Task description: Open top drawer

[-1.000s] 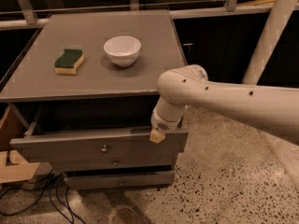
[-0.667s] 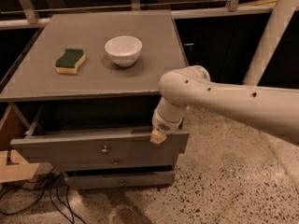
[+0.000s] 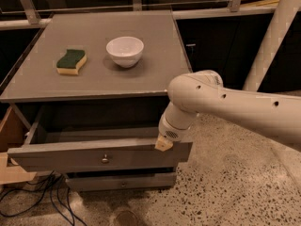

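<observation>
The grey-painted wooden top drawer (image 3: 66,157) sits in the lower centre of the frame. It is pulled well out from the cabinet, so you can see a dark gap behind its front panel. Its small round metal knob (image 3: 105,158) is at the middle of that panel.

The gripper (image 3: 164,143) rests at the top edge of the drawer front, right of the knob, and you cannot tell whether it is open or closed. The thick white robot arm (image 3: 235,108) runs from it to the right edge of the frame.

Below the drawer you see a slimmer grey drawer front (image 3: 141,181). On the flat grey cabinet top (image 3: 94,81), in the upper half, a white ceramic bowl (image 3: 124,51) stands right of a green-and-yellow sponge (image 3: 71,61), the two apart. Dark cables (image 3: 42,199) lie on the speckled floor (image 3: 235,192) at lower left.
</observation>
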`<state>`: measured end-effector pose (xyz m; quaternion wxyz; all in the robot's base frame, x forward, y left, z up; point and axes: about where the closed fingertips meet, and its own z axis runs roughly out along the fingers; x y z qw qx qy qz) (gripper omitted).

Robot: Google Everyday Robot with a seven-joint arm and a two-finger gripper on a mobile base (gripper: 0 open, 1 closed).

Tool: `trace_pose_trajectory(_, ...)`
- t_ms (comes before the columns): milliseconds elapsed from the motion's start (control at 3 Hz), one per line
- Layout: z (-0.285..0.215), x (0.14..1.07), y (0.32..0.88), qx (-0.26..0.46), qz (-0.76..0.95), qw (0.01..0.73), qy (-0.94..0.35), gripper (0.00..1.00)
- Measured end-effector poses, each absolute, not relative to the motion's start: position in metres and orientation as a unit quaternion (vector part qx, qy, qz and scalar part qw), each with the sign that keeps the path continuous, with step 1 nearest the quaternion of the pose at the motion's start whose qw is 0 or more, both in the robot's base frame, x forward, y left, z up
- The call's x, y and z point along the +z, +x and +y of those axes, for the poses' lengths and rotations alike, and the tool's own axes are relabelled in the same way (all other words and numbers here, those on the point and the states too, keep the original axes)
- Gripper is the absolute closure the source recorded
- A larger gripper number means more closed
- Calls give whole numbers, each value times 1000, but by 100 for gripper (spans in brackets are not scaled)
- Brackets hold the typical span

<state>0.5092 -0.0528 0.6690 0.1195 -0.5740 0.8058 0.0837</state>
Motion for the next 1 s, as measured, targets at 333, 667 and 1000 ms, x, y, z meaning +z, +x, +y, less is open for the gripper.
trace_pose_trajectory(333, -52, 669, 510, 85, 805, 119, -576, 100)
trace_pose_trajectory(667, -49, 665, 509, 90, 805, 108, -577, 100)
trace_pose_trajectory(1000, -49, 665, 509, 90, 805, 108, -577, 100)
